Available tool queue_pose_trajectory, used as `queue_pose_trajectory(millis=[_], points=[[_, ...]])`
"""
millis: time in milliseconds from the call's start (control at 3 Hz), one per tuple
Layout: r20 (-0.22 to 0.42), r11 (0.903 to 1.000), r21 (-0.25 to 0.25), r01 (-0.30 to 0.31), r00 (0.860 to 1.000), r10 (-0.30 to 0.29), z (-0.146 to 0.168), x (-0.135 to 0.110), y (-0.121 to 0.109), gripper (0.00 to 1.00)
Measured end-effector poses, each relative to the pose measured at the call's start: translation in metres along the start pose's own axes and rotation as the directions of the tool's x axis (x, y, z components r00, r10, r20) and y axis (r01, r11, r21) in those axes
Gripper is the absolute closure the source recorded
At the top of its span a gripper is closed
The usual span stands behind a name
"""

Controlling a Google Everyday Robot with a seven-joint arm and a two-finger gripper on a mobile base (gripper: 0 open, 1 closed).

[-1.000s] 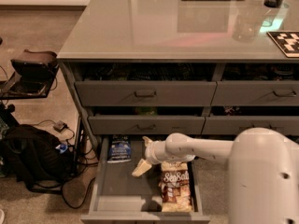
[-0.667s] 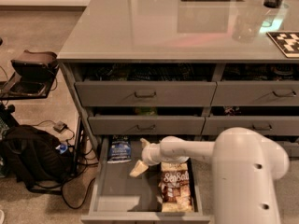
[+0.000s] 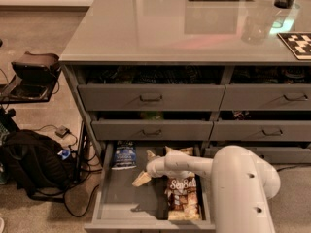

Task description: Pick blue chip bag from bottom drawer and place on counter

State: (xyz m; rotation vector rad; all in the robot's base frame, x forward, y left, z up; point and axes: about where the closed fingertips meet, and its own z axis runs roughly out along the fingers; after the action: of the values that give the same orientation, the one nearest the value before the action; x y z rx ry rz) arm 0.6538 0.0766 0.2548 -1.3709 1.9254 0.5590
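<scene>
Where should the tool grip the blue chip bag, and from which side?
Probably its near lower edge, coming from above and the front. The blue chip bag lies face-up in the back-left corner of the bottom drawer, top end close under the drawer above. The tool sits in the drawer, just right and forward of it.

blue chip bag (image 3: pixel 124 155): one
brown-and-cream bags (image 3: pixel 183 198): two, one half hidden by the arm
bottom drawer (image 3: pixel 116 194): one
handled drawers (image 3: pixel 150 97): four
tabletop (image 3: pixel 160 28): one
checkered board (image 3: pixel 297 45): one
backpack (image 3: pixel 31 164): one
tool (image 3: pixel 142 178): one, inside the bottom drawer
</scene>
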Motion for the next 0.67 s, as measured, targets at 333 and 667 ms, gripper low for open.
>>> queue_pose_trajectory(millis=[333,667], points=[[0.01,0.9987,-0.031,-0.04,0.999,0.04,0.035,0.016,-0.002,0.0],[0.055,0.9927,-0.06,-0.105,0.993,0.108,0.098,0.025,-0.035,0.0]])
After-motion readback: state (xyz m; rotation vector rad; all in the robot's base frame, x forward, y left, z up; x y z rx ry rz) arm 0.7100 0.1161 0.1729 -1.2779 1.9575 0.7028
